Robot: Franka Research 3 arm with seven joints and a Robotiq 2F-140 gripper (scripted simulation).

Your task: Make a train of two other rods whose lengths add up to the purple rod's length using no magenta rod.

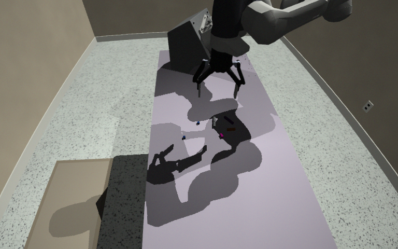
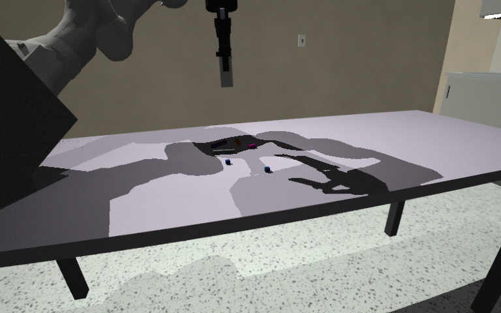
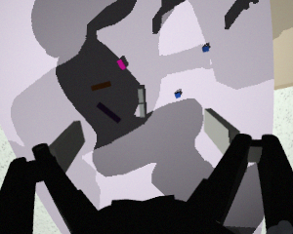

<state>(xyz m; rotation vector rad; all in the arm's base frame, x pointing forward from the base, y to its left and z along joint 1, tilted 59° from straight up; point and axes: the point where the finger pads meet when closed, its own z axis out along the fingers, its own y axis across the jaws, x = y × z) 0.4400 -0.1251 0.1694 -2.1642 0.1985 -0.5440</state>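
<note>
My gripper (image 1: 217,91) is open and empty, high above the table, behind the rods. It is seen edge-on in the exterior view (image 2: 226,79), and its fingers frame the wrist view (image 3: 143,136). In deep shadow on the pale table lie a purple rod (image 1: 228,118) (image 3: 109,112), an orange rod (image 1: 231,129) (image 3: 102,86) and a short magenta rod (image 1: 221,135) (image 3: 121,64). A grey line of rod (image 1: 214,121) (image 3: 142,101) lies flat left of the purple rod and is about as long as it; I cannot tell its joint. Two blue cubes (image 1: 197,123) (image 1: 183,137) lie apart to the left.
A dark box (image 1: 185,49) stands at the table's far end, behind the gripper. A low tan cabinet (image 1: 68,200) stands on the floor beside the table's near left. The arm's shadows cover much of the table's middle.
</note>
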